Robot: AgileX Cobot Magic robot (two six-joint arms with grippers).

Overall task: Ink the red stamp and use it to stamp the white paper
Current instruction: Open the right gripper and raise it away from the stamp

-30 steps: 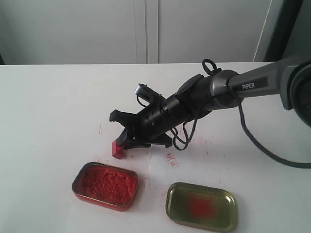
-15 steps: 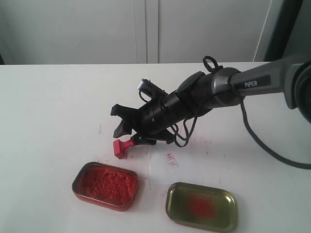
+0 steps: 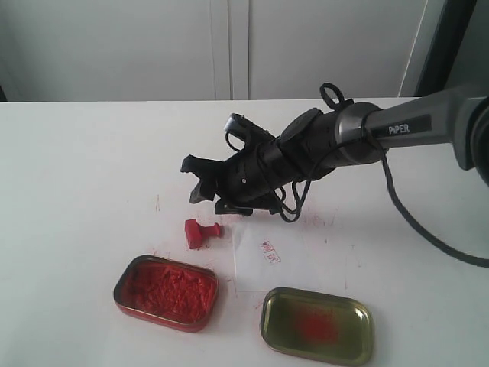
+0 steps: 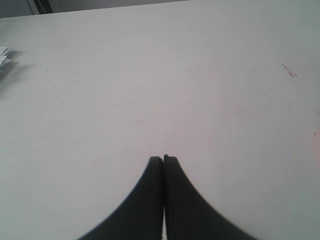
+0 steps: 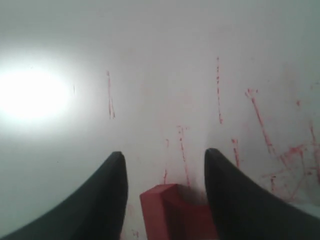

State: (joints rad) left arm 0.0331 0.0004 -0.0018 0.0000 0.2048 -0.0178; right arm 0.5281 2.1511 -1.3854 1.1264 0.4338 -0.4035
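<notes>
The red stamp (image 3: 200,232) lies on its side on the table, left of the white paper (image 3: 286,264), which carries a small red stamp mark. My right gripper (image 3: 200,180) hangs open above and just behind the stamp, apart from it. In the right wrist view the red stamp (image 5: 172,212) shows below and between the spread fingers of the right gripper (image 5: 165,156), untouched. My left gripper (image 4: 163,159) is shut on nothing over bare table; it does not appear in the exterior view.
A rounded tin of lumpy red ink (image 3: 166,291) sits in front of the stamp. A gold tin with a red smear (image 3: 317,325) sits in front of the paper. Red scratch marks spot the white tabletop (image 3: 92,168).
My right gripper opened, let go of the red stamp and rose back and to the right. The stamp now lies on its side on the table.
</notes>
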